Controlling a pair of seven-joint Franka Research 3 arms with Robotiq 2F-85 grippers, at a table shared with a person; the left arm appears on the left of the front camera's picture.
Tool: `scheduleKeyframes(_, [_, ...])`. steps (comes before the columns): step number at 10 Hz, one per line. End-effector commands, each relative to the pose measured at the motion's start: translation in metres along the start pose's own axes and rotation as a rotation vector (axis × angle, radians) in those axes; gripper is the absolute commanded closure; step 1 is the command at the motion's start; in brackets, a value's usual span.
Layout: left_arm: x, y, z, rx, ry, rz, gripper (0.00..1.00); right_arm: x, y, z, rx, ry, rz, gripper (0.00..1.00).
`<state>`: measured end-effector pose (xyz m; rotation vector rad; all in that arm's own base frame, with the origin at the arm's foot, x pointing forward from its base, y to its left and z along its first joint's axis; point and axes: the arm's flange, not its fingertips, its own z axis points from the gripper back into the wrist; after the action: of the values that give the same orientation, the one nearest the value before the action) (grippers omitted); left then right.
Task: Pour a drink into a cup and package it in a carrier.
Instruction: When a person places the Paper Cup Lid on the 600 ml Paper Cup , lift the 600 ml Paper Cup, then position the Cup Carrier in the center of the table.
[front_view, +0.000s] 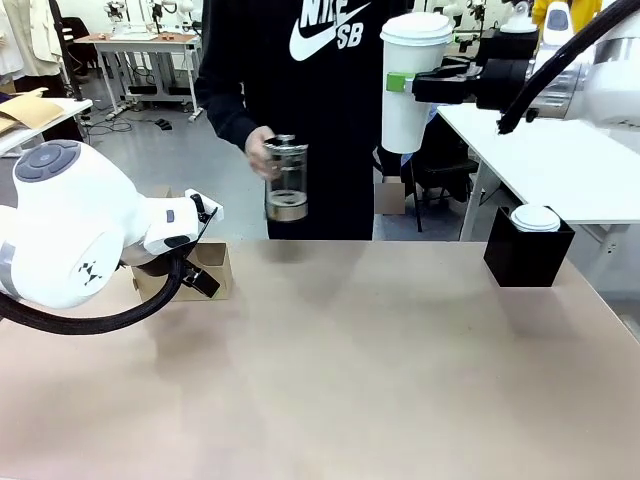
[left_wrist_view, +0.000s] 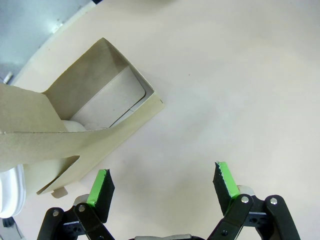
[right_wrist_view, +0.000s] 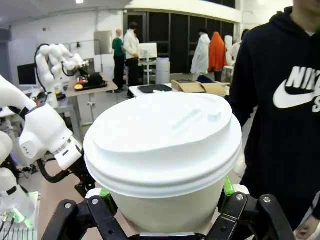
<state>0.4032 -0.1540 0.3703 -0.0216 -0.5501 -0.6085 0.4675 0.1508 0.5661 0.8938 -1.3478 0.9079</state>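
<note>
Cup (front_view: 413, 85): your right tool (front_view: 409, 84) clamps it, lidded, high above desk (front_view: 350, 380) | left tool (left_wrist_view: 162, 187) wide open, holding nothing, beside carrier (left_wrist_view: 95, 105) | desk beige, bare mid-surface

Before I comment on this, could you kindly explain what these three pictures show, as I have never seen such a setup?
Two white robot arms share a table with a person. The front picture looks across the table from the robot's side. The other two come from cameras on each arm's wrist, looking along its claw. The right claw holds a tall white lidded cup high in the air; its wrist picture shows that cup's lid close up. The left claw is open, empty, beside a brown cardboard carrier on the table. The person's hand holds a glass pitcher. A black box holds white lids.
</note>
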Motion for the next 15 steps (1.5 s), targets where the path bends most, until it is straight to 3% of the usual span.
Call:
scheduleKeyframes(1, [-0.001,0.002,0.000,-0.001,-0.001,0.004,0.00,0.006,0.001,-0.001,-0.007,-0.002,0.021,0.13])
scheduleKeyframes(12, [0.000,0.000,0.000,0.000,0.000,0.000,0.00,0.006,0.001,-0.001,-0.007,-0.002,0.021,0.13])
scheduleKeyframes(15, [0.020,0.015,0.066,0.008,0.034,0.055,0.00,0.006,0.001,-0.001,-0.007,-0.002,0.021,0.13])
